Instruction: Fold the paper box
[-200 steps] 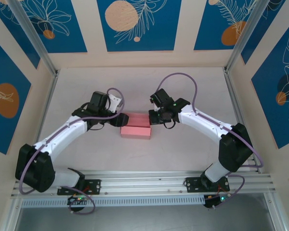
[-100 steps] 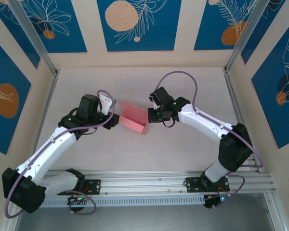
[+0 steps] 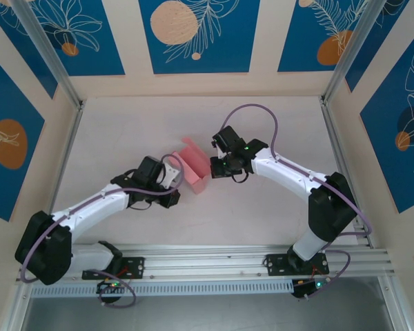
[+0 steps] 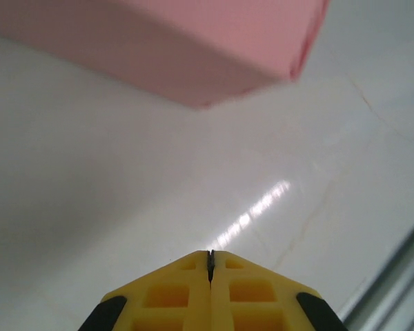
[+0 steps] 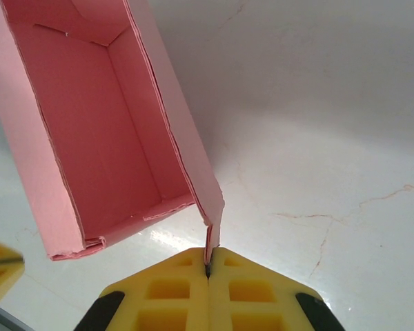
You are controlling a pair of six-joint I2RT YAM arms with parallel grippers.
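**Ana:** Where is the box (image 5: 90,138)?

**Ben:** Between the two grippers, out on the open table (image 5: 317,138). It is pink card, folded up into a rectangle with the top open; from above it lies askew, one long wall toward each arm. In the right wrist view I can see inside it: floor, four walls, flap edges along the seams.

**Ana:** Does it rest flat?

**Ben:** I cannot tell; it looks tipped, and its underside is hidden.

**Ana:** What is the right gripper (image 5: 208,261) doing?

**Ben:** It is pinching the box; its yellow fingers are pressed together on the end of one long wall, right at a corner, with the card's edge caught between them.

**Ana:** And the left gripper (image 4: 210,261)?

**Ben:** It is on the other side of the box, near the low corner; its fingers are pressed together with nothing between them. In its own view the box hangs blurred above the fingertips, apart from them, with bare table between.

**Ana:** Anything else around the box?

**Ben:** Fine cracks run through the pale table beside it; on the arms' side of the box a metal rail (image 3: 207,255) crosses; on its far side and flanks stand walls (image 3: 193,34) with blue panels, leaf outlines and orange discs.
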